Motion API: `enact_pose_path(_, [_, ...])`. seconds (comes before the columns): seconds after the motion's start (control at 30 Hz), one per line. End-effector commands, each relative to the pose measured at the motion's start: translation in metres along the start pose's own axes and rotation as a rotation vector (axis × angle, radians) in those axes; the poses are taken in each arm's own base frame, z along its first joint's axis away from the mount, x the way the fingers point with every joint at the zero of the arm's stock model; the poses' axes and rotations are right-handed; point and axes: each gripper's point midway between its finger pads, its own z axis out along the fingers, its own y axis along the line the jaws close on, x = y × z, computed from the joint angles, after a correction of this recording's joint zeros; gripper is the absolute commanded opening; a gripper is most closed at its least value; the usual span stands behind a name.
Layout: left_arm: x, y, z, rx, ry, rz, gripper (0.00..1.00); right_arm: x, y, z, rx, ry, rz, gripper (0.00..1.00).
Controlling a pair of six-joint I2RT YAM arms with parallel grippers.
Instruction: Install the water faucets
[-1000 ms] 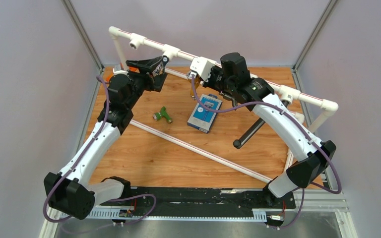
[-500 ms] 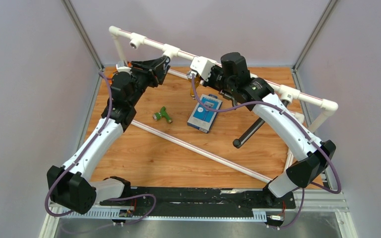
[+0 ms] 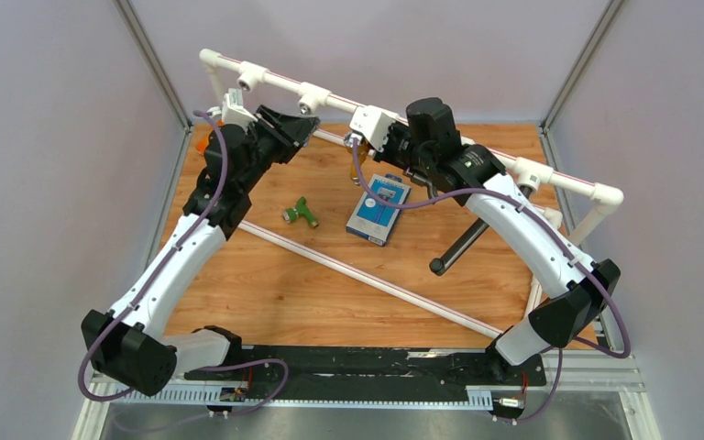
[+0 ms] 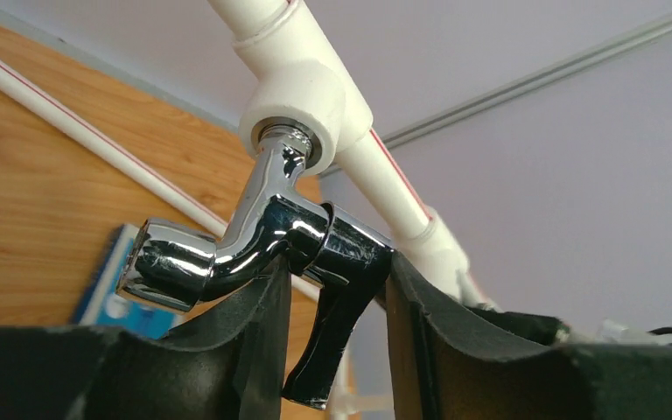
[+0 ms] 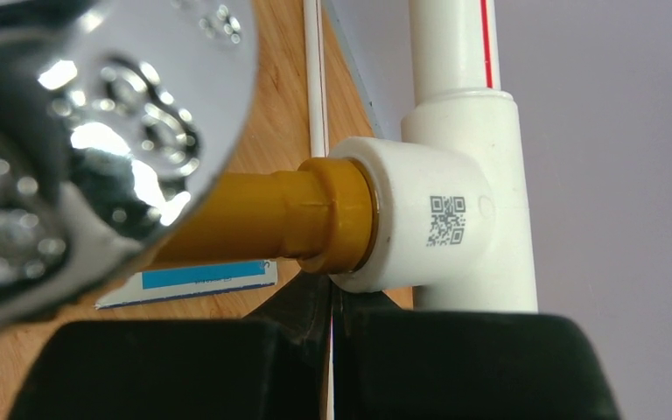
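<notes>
The left tool [image 4: 334, 267] is clenched on the shiny chrome metal faucet [image 4: 254, 245]. One finger presses under the curved spout and the other against the black collar above the hanging black lever, which looks like a hold chosen so that turning the wrist turns the whole tap. The faucet's threaded end is already entered in a white tee socket [image 4: 306, 96] of the white pipe frame [image 3: 275, 81]. A band of metal shows at the socket mouth, so I judge it is not screwed fully home and more turns are needed. The spout points sideways rather than down, which also suggests the threading is unfinished. The right tool [image 5: 331, 324] is closed on itself with nothing between its fingers. It sits just below a yellow-brown neck [image 5: 262, 223] seated in a second tee socket, with a blurred shiny part close to the lens that I cannot name. The green plastic faucet [image 3: 300, 213] lies loose on the wooden counter [image 3: 330, 284], near the flat blue-and-white box [image 3: 379, 209], waiting its turn.
</notes>
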Motion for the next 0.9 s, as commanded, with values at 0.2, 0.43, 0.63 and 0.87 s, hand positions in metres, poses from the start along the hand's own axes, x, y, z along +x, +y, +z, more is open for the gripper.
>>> enact_pose_path(0.2, [-0.044, 0.060, -0.013, -0.416, -0.078, 1.080, 0.34, 0.035, 0.060, 0.012, -0.206, 0.121, 0.007, 0.01])
enact_pose_path(0.43, [-0.038, 0.019, -0.023, -0.222, -0.166, 0.724, 0.69, 0.036, 0.061, 0.013, -0.208, 0.125, 0.008, 0.01])
enact_pose_path(0.63, [-0.049, -0.014, -0.035, -0.055, -0.186, 0.370, 0.71, 0.036, 0.061, 0.013, -0.208, 0.123, 0.008, 0.01])
enact_pose_path(0.87, [-0.055, -0.014, -0.031, 0.034, -0.213, 0.053, 0.72, 0.036, 0.061, 0.014, -0.211, 0.121, 0.008, 0.01])
